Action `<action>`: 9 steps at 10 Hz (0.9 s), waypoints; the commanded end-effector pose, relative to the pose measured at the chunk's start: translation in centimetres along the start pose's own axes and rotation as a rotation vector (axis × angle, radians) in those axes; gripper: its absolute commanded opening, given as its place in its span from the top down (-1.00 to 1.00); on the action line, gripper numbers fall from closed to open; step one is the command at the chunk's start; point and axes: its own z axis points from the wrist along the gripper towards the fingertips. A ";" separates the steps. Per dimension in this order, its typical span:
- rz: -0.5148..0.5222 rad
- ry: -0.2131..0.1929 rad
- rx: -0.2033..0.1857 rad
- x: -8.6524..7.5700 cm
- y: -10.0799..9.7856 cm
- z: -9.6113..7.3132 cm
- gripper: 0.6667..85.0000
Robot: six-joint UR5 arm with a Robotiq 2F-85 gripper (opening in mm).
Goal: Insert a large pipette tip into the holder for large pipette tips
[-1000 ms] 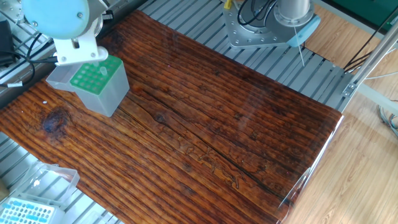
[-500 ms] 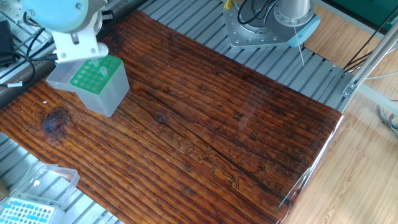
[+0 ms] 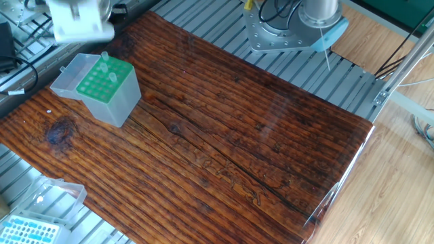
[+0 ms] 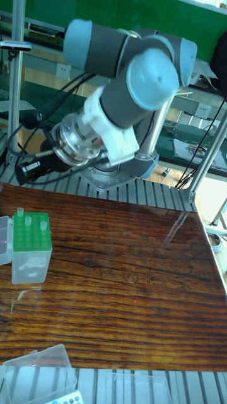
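The holder for large pipette tips (image 3: 107, 87) is a clear box with a green rack, standing at the board's far left with its clear lid (image 3: 70, 78) hinged open. Three large pipette tips stand upright in it; the one at the far corner (image 3: 105, 58) sticks up highest. In the tall fixed view the same holder (image 4: 31, 247) sits at the left edge with a tip (image 4: 19, 213) at its back corner. My gripper (image 3: 81, 24) is a blurred white block above and behind the holder, apart from it. Its dark front end (image 4: 30, 166) points left, with the fingers unclear.
A smaller box with a light blue rack (image 3: 30, 231) and its clear lid (image 3: 57, 192) sit off the board's near left corner. The arm's metal base (image 3: 281, 34) stands at the far edge, with a thin white stick (image 3: 328, 60) beside it. Cables (image 3: 13, 57) lie at the left.
My gripper has turned a little, uncovering the rack's far corner, where tips now stand. The holder has not moved.
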 end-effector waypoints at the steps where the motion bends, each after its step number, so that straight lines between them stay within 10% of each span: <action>1: 0.197 -0.397 -0.085 -5.1 1.2 -3.9 0.23; 2: 0.299 -0.523 -0.107 -6.2 0.4 -6.1 0.22; 4: 0.538 -0.632 -0.302 -5.5 2.5 -9.6 0.22; 6: 0.678 -0.738 -0.393 -6.8 2.1 -12.0 0.23; 9: 0.799 -0.882 -0.293 -10.8 -1.1 -14.0 0.38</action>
